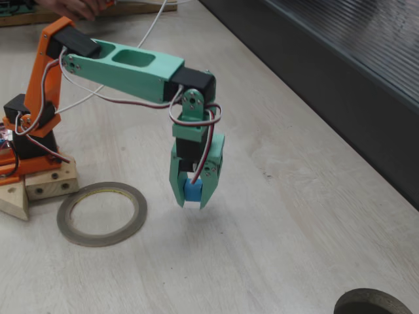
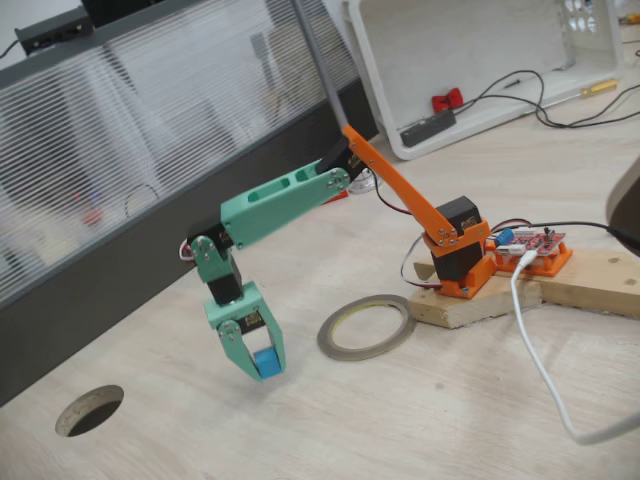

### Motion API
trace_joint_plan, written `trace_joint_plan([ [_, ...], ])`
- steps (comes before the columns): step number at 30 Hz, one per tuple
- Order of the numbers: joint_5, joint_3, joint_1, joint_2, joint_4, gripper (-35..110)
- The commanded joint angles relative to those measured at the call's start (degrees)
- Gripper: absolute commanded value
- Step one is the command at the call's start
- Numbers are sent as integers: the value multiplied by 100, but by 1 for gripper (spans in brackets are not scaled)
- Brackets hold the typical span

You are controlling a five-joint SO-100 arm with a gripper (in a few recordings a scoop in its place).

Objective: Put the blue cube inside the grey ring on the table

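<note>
Two green fingers of the gripper point(image 1: 194, 198) point(image 2: 262, 368) pinch the blue cube point(image 1: 193, 190) point(image 2: 266, 361) between their tips, pointing down near the middle of both fixed views. The cube sits low in the claw, and seems to hang clear of the table point(image 1: 281, 216) point(image 2: 420, 420), though the gap beneath is hard to judge. The grey ring point(image 1: 101, 213) point(image 2: 366, 326) lies flat on the table, apart from the claw: lower left in one fixed view, just right of centre in the other, beside the arm's wooden base block point(image 1: 46, 183) point(image 2: 530, 290).
</note>
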Motion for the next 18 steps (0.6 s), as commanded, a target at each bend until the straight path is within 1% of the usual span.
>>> trace_joint_plan([
  [1, 44, -53, 88, 606, 70, 5],
  [18, 79, 26, 79, 765, 79, 5],
])
